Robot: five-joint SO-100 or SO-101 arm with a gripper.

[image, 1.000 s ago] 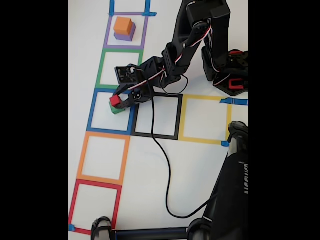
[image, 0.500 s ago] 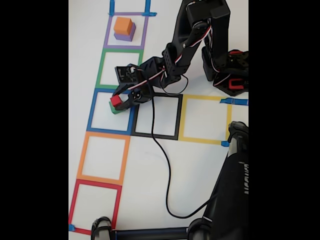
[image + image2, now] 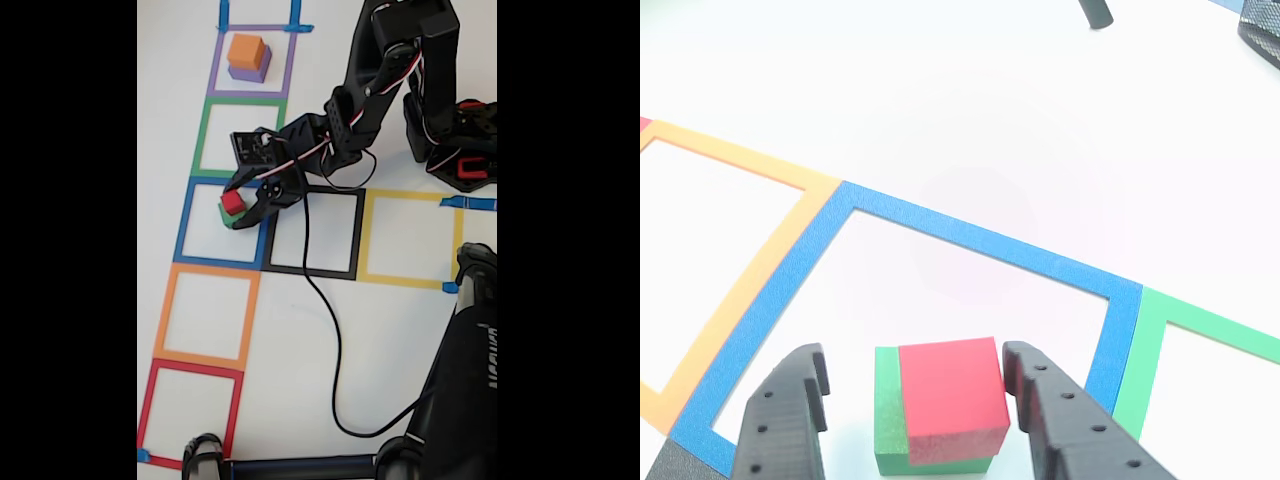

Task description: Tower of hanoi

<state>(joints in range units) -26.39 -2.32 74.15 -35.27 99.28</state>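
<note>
The tower of hanoi stands as two stacks. The red block (image 3: 232,201) (image 3: 950,395) rests on the green block (image 3: 233,221) (image 3: 889,410) inside the blue tape square (image 3: 186,225) (image 3: 970,240). The orange block (image 3: 246,49) sits on the purple block (image 3: 250,72) in the purple tape square at the top of the fixed view. My gripper (image 3: 238,205) (image 3: 915,358) is open and straddles the red-green stack. In the other view its right finger (image 3: 1060,425) is close against the red block, while its left finger (image 3: 790,420) stands clear of the green one.
Hollow tape squares run down the left: green (image 3: 240,100), orange (image 3: 165,320), red (image 3: 150,400). Black (image 3: 355,235) and yellow (image 3: 410,195) squares lie to the right. A black cable (image 3: 335,350) crosses the table. The arm's base (image 3: 460,150) and a black stand (image 3: 470,370) occupy the right side.
The gripper has opened and let go of the red block on the green one. The orange-purple stack has not moved.
</note>
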